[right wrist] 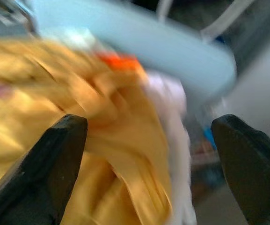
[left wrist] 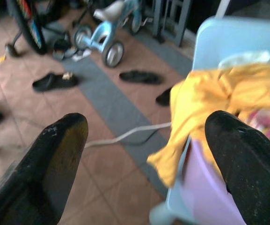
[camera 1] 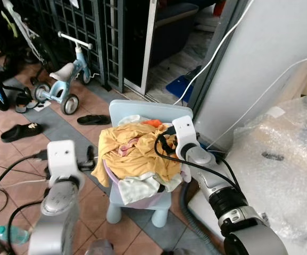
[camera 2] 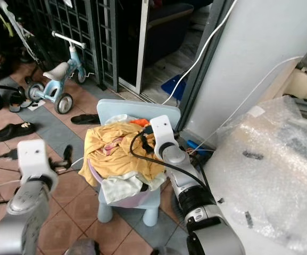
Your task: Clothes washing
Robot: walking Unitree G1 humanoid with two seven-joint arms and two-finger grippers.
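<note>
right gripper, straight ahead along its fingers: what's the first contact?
Most likely the yellow garment heaped in the lilac basin on the pale blue chair. The right gripper is open, and in its wrist view the cloth sits directly between the fingers. That view is blurred, so depth is uncertain.

Your left gripper (left wrist: 144,154) spread wide with bare tiled floor (camera 1: 89,199) beneath it, your right gripper (right wrist: 146,164) spread wide over the heaped clothes (camera 1: 134,151), chair back (camera 1: 148,110) just behind, grey wall (camera 1: 259,58) and bubble wrap (camera 1: 281,164) crowding your right.
</note>
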